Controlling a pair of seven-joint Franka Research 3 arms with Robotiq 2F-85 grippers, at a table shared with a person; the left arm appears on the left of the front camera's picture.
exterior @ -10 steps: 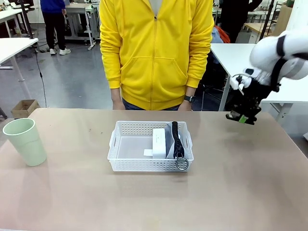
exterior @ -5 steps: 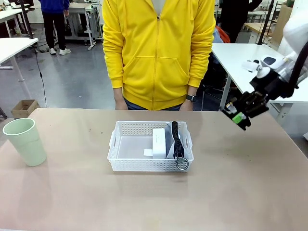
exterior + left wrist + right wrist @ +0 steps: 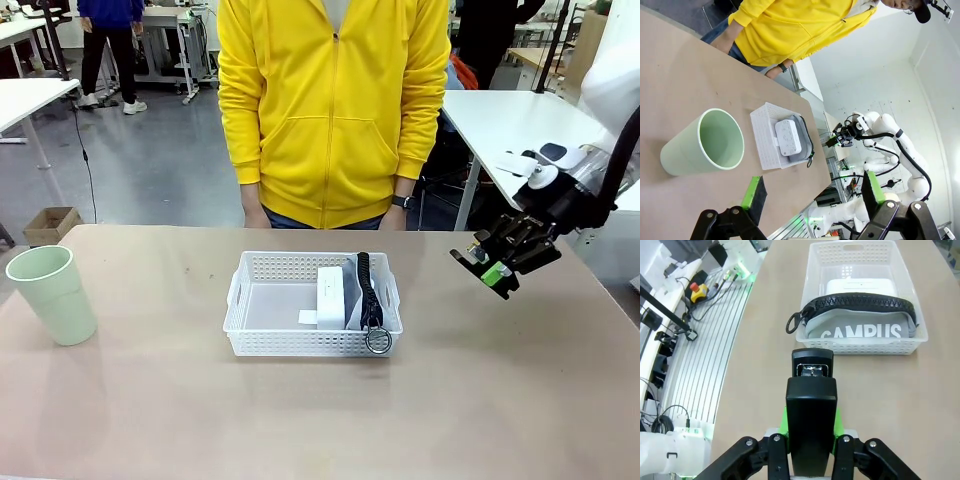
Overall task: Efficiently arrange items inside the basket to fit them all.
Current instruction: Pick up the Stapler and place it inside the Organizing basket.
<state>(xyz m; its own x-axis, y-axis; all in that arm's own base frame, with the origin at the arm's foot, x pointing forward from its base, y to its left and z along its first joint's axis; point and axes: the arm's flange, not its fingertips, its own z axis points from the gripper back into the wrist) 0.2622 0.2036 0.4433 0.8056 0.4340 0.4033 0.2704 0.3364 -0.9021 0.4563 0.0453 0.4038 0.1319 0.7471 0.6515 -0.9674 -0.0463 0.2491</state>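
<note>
Over on the right side of the tan tabletop, the right gripper hangs above the surface, well apart from the shallow white plastic basket with lattice sides. Its green pads are pinched tight on a black stapler, which points roughly toward the basket in the right wrist view.

Inside the basket, the grey "CAMPUS" fabric pouch stands on edge against one end wall, and its black strap and metal ring hang over the rim. The small white box sits right beside it. The other half of the basket floor looks mostly bare.

The pale green plastic cup stands upright way off at the left edge of the table, nowhere near the basket. The left gripper hovers near it with its fingers spread wide and nothing between them. The person in the yellow hoodie is standing at the far side, hands down.

So my read is we're mid-carry on the stapler: two items packed, one in the air, and the cup not yet touched. The next move probably calls for swinging the stapler over the open half and laying it flat and snug against the white box. Dropped in the middle, it'd eat the space the cup needs.
</note>
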